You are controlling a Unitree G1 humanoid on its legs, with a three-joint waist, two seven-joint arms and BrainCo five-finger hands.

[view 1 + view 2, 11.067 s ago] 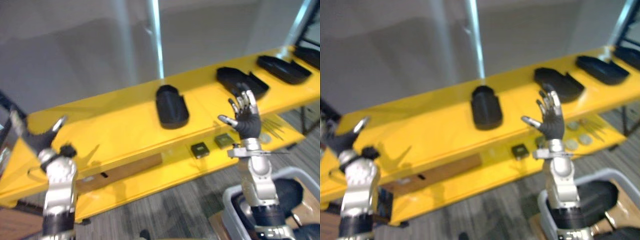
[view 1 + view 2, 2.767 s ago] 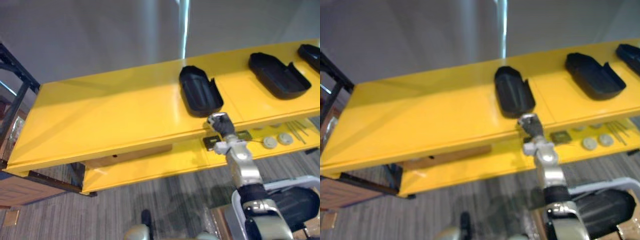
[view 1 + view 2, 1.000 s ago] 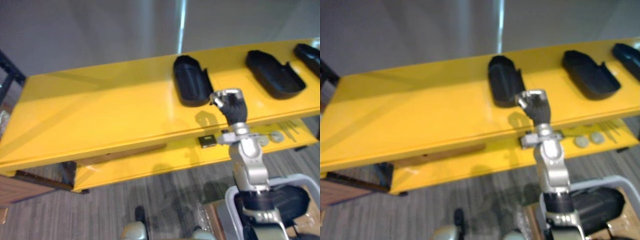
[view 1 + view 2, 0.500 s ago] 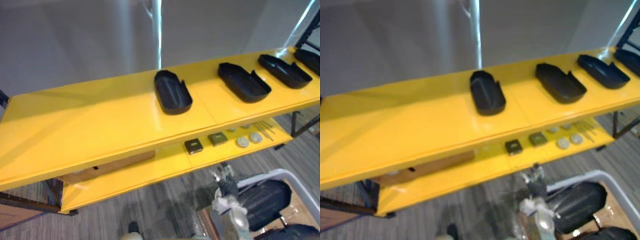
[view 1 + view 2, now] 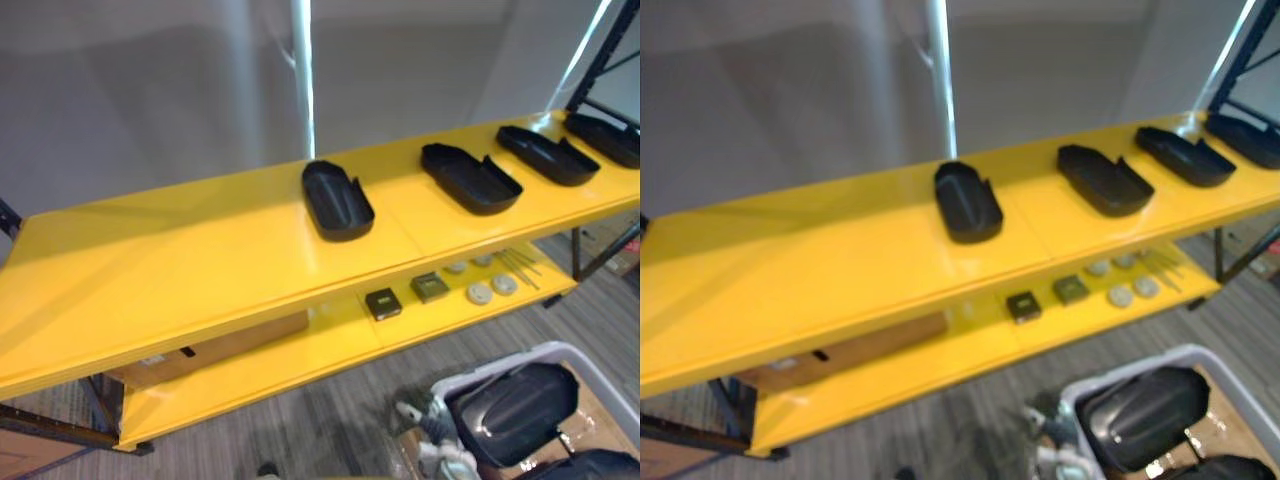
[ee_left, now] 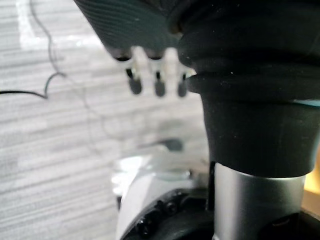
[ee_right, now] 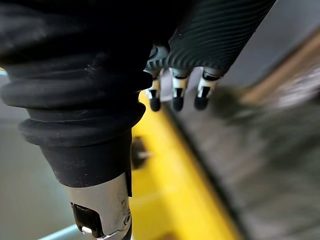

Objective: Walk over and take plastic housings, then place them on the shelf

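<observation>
right hand (image 7: 176, 95) dropped from shelf (image 5: 180, 270) top to 5 o'clock by bin (image 5: 553, 349), fingers loose, empty. left hand (image 6: 157, 82) loose, empty. four housings (image 5: 337, 200) on top shelf, 12 to 2 o'clock; two in bin.

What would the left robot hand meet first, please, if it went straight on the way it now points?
Probably the grey carpet floor: the left robot hand points at it, with nothing between as far as the wrist view shows.
</observation>
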